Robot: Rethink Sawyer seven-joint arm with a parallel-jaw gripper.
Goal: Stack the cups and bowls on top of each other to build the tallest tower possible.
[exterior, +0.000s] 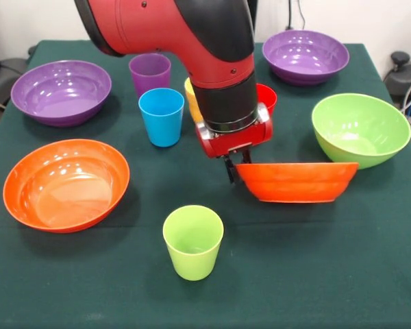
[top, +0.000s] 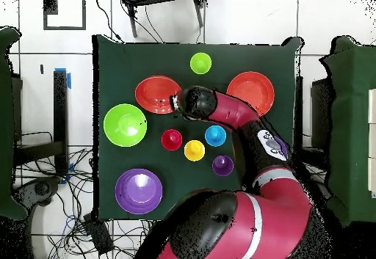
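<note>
My gripper (exterior: 237,166) is shut on the left rim of an orange bowl (exterior: 298,182) and holds it tilted, just above the table. In the overhead view the gripper (top: 176,100) grips the same bowl (top: 154,93) at its edge. The light green cup (exterior: 193,242) stands upright and alone near the front, left of the held bowl, and also shows in the overhead view (top: 200,63). The second orange bowl (exterior: 66,184) sits at the left. No stack stands anywhere.
The purple cup (exterior: 150,74), blue cup (exterior: 162,116), yellow cup (exterior: 190,96) and red cup (exterior: 267,97) stand behind the gripper, the yellow one partly hidden by the arm. Purple bowls sit at far left (exterior: 61,92) and far right (exterior: 305,56). The green bowl (exterior: 361,130) is at the right.
</note>
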